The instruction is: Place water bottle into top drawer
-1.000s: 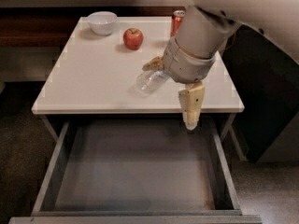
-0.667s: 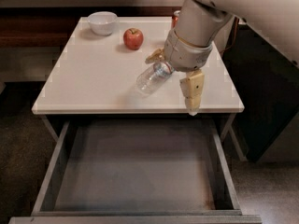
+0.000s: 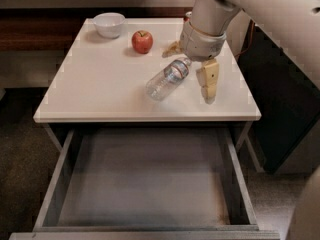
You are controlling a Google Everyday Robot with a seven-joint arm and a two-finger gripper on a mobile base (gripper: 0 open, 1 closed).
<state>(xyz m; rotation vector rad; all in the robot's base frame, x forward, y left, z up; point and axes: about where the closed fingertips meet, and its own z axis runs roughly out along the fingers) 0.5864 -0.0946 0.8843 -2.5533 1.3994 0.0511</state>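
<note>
The water bottle [image 3: 167, 79] lies on its side on the white table [image 3: 95, 89], right of centre, with its cap end pointing back right under my wrist. My gripper [image 3: 189, 73] hangs over that cap end. One finger [image 3: 209, 84] is to the bottle's right and the other finger [image 3: 172, 48] is behind it, spread wide apart and not touching it. The top drawer [image 3: 145, 179] is pulled out below the table's front edge, and its grey interior holds nothing.
A red apple [image 3: 142, 41] and a white bowl [image 3: 109, 24] stand at the back of the table. A sliver of red can [image 3: 187, 15] shows behind my arm. A dark cabinet [image 3: 285, 114] stands close on the right.
My gripper has moved back across the table, away from the front edge. The bottle has not moved.
</note>
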